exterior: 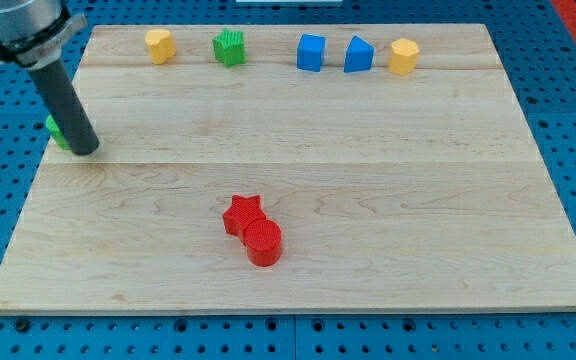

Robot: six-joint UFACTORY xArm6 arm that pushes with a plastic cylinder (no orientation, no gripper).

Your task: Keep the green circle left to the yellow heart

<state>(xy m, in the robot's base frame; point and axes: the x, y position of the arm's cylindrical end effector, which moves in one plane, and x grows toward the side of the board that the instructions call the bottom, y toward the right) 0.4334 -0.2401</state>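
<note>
A green block [55, 128], mostly hidden behind my rod, sits at the board's left edge; its shape cannot be made out. My tip [86, 151] rests on the board just right of and below it, touching or nearly touching it. A yellow block [159, 45], possibly the heart, stands at the view's top left, to the right of and above the green block. A second yellow block [403, 56] stands at the top right.
A green star [229, 47], a blue cube [311, 52] and a blue wedge-like block [358, 54] line the top edge. A red star [243, 213] and a red circle [263, 242] touch each other at the lower middle. The wooden board [418, 200] lies on a blue perforated surface.
</note>
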